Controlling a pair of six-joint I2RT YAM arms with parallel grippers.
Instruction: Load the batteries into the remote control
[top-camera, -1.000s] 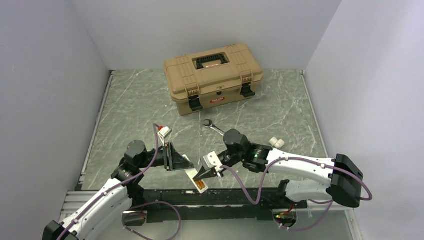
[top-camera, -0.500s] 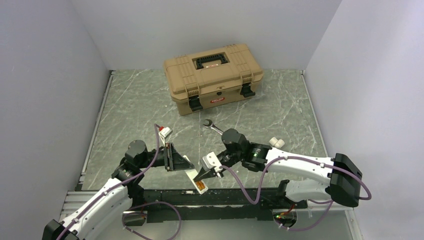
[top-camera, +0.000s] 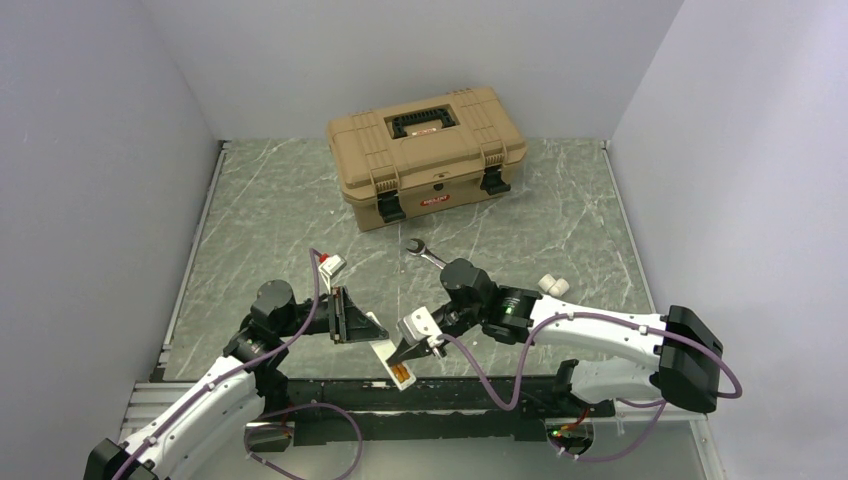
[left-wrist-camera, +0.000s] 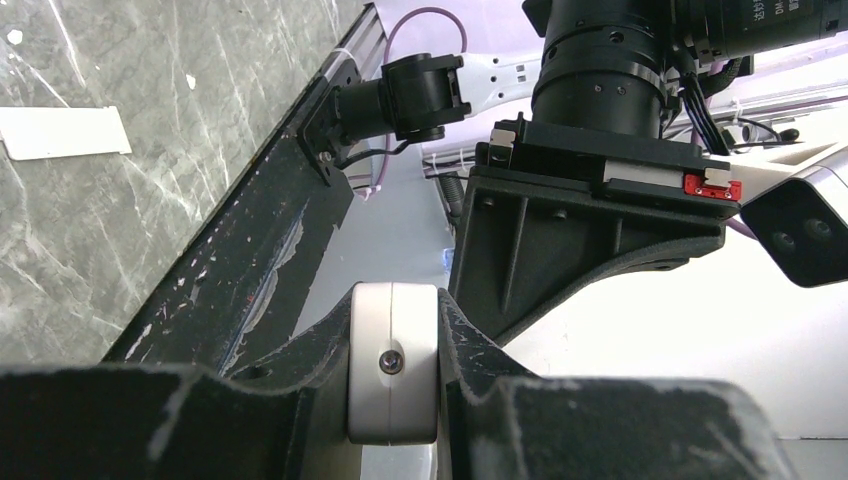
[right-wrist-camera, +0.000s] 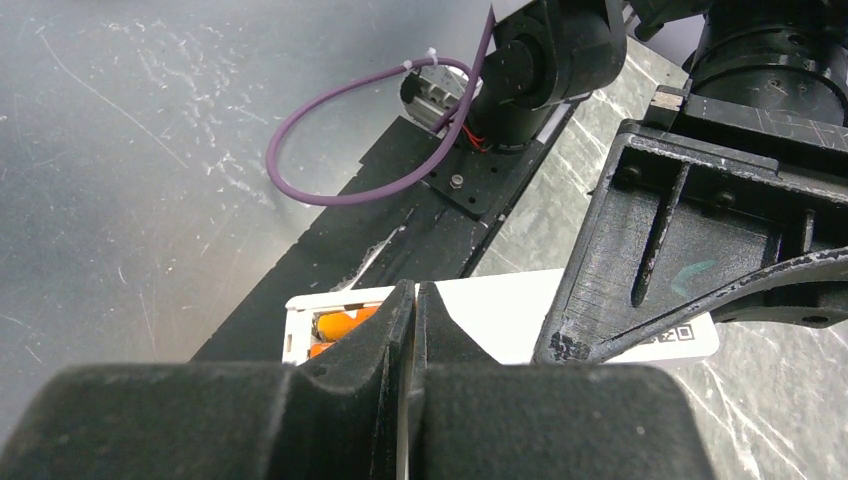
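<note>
The remote control is a slim white bar held off the table near the front edge. Its end sits clamped between the fingers of my left gripper, which is shut on it. The remote control's back faces up, and orange batteries lie in its open recess. My right gripper is shut, with nothing visible between its fingers. Its tips rest right over the edge of the recess, beside the batteries.
A tan toolbox stands shut at the back. A steel wrench lies in front of it, beyond my right wrist. A flat white cover lies on the marble table. The black base rail runs just below the remote.
My right gripper's jaws have closed the last small gap, and that arm has edged slightly left. The left gripper and the remote have not moved.
</note>
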